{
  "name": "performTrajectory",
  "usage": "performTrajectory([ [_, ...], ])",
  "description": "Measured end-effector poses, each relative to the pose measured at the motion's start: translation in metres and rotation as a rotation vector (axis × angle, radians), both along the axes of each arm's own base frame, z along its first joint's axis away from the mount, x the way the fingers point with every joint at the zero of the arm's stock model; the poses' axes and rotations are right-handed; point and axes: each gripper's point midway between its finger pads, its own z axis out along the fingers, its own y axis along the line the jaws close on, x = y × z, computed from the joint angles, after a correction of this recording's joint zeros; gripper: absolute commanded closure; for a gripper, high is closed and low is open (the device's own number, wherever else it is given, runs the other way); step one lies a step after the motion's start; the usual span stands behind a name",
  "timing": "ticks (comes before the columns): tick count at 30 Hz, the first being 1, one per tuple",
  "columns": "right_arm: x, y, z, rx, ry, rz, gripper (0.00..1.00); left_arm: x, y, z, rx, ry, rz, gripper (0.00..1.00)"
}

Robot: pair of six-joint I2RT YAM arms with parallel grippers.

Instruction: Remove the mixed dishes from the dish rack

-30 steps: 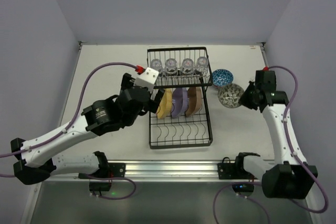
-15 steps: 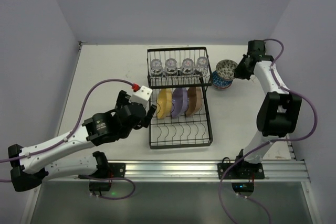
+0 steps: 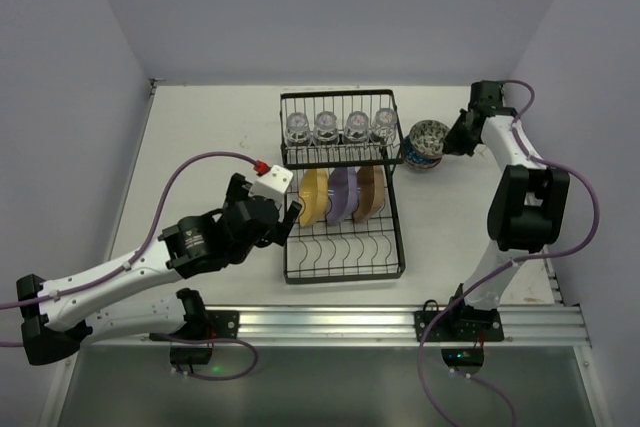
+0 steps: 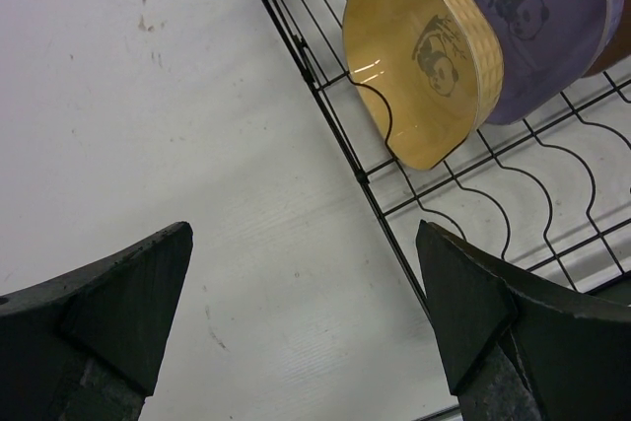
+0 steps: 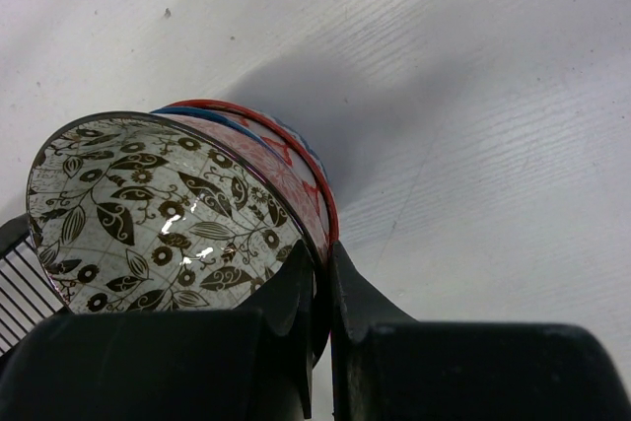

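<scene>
Overhead, the dish rack [image 3: 344, 278] stands mid-table, with a broad bare table [image 3: 200, 137] on its left and a narrower strip on its right. We count four glasses [image 3: 326, 127] in a row on the raised shelf. Three plates stand on edge in the lower tray: yellow [image 3: 313, 197], purple [image 3: 341, 194] and tan [image 3: 369, 191]. Two bowls are nested in one stack [image 3: 427, 139] just beside the rack's right edge. The left claw [image 4: 304, 234] hangs over bare table at the rack's left edge, spread wide and holding nothing. Its own camera alone shows the panda print on the plates. The right claw [image 5: 322, 258] is pinched almost closed on the rim of the leaf-patterned bowl [image 5: 158, 209], tilted just over the stack. Only the right wrist view shows the reddish bowl [image 5: 286, 175] nested beneath. We cannot tell whether its wall lies in the same pinch. The blue bowl [image 3: 413, 155] shows best from above.
</scene>
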Motion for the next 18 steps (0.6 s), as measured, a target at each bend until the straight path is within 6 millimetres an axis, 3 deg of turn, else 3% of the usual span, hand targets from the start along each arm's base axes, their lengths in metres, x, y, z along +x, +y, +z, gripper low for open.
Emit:
performTrajectory([
  [18, 0.003, 0.003, -0.018, 0.017, 0.03, 0.029, 1.0, -0.002, -0.004, -0.003, -0.02, 0.01, -0.022, 0.0],
])
